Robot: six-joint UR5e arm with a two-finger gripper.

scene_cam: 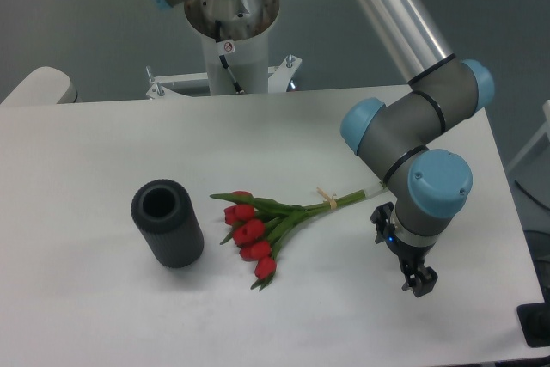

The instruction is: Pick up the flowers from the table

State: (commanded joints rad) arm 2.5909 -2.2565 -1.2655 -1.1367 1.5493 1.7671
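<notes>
Flowers [273, 228] lie flat on table [77, 212], untouched. Gripper [418, 279] sits beside stem ends, holding nothing; jaw gap unreadable. Whole pickup remains.

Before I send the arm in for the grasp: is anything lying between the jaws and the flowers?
Nothing visible does. The gripper hangs to the right of the stem ends of the flowers, with only bare table between them. The dark vase stands on the far side of the blooms, out of the way.
</notes>
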